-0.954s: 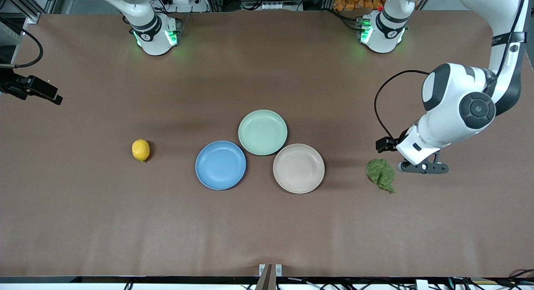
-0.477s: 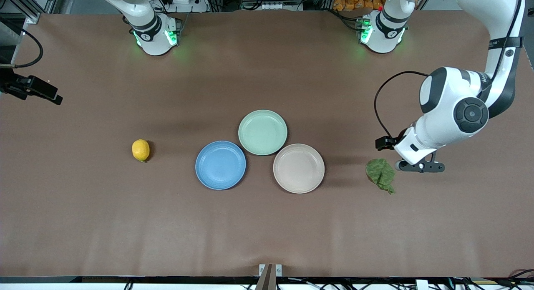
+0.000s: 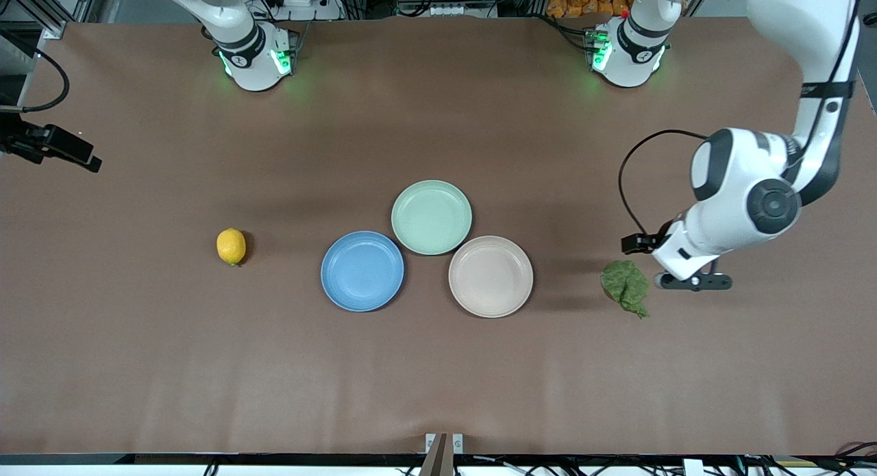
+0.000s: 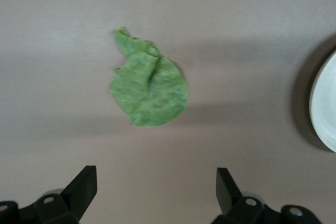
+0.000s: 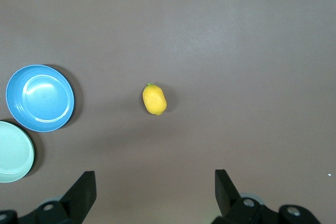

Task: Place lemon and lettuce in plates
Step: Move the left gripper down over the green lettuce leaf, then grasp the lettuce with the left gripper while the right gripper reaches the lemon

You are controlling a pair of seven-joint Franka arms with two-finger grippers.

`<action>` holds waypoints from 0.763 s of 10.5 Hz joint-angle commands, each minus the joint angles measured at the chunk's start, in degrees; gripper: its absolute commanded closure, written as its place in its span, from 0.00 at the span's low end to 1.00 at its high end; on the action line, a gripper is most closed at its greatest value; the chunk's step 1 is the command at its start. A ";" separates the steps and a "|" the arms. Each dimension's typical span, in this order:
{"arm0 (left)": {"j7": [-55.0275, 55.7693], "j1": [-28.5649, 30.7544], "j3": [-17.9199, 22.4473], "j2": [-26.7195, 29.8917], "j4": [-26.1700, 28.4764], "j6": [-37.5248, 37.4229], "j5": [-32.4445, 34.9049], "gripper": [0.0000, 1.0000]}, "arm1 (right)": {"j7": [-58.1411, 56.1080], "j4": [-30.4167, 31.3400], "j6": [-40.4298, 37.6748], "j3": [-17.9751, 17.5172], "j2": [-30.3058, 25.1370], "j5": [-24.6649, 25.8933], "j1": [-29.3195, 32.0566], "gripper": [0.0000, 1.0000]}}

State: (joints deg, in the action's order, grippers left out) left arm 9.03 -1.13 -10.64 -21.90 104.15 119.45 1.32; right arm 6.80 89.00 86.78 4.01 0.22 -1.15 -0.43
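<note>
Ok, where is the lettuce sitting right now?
The lettuce lies flat on the table toward the left arm's end, beside the beige plate but apart from it. The open left end effector hangs just beside it, not touching.

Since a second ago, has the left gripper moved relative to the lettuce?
Yes, slightly. The left gripper, open, has sunk a little lower in the front view against the unmoved lettuce, and hovers beside it toward the left arm's end.
</note>
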 commanded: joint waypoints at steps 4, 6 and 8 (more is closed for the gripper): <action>1.69 -0.98 0.00 -4.29 0.35 6.75 1.67 0.00 | -0.74 -0.76 -0.21 -0.49 6.63 -0.16 0.79 0.00; 3.62 -0.63 0.27 -4.65 -0.08 7.28 1.67 0.00 | -0.74 -1.28 0.32 -0.49 9.96 -0.25 0.52 0.00; 3.72 -0.36 0.44 -6.74 -1.40 8.94 1.67 0.00 | -0.74 -1.28 1.90 -0.58 12.34 -0.25 0.35 0.00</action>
State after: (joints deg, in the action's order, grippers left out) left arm 10.99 -1.64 -10.26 -26.92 104.24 127.14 1.32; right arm 6.60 89.19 88.63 3.88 10.80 -1.19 -0.45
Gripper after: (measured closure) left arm 0.000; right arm 0.000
